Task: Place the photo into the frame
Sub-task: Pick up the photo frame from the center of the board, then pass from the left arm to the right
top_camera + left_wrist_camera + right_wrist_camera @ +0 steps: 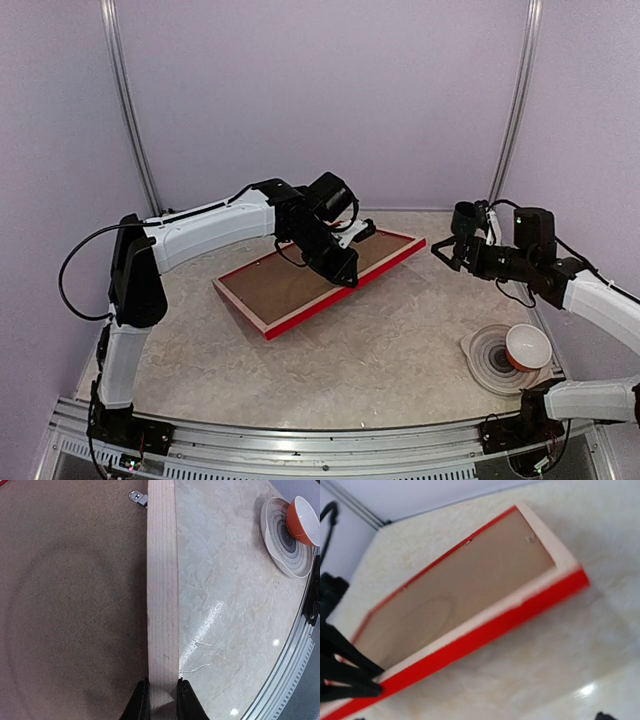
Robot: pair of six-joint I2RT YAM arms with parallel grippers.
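The frame (318, 284) is held back-up above the middle of the table, red outer edge toward me, tilted. A brown backing board (70, 605) fills its pale-wood back. My left gripper (345, 272) is shut on the frame's near long rail (162, 580), one finger (140, 702) on the board side and the other outside. My right gripper (447, 250) hangs open in the air to the right of the frame, holding nothing. In the right wrist view the red edge of the frame (485, 625) runs diagonally. The photo is out of view.
A striped grey plate (490, 362) carrying an orange-and-white bowl (527, 346) sits near the front right, by the right arm's base. A small metal tab (139, 498) sticks out at the board's far end. The table's metal front rail (292, 655) runs close by.
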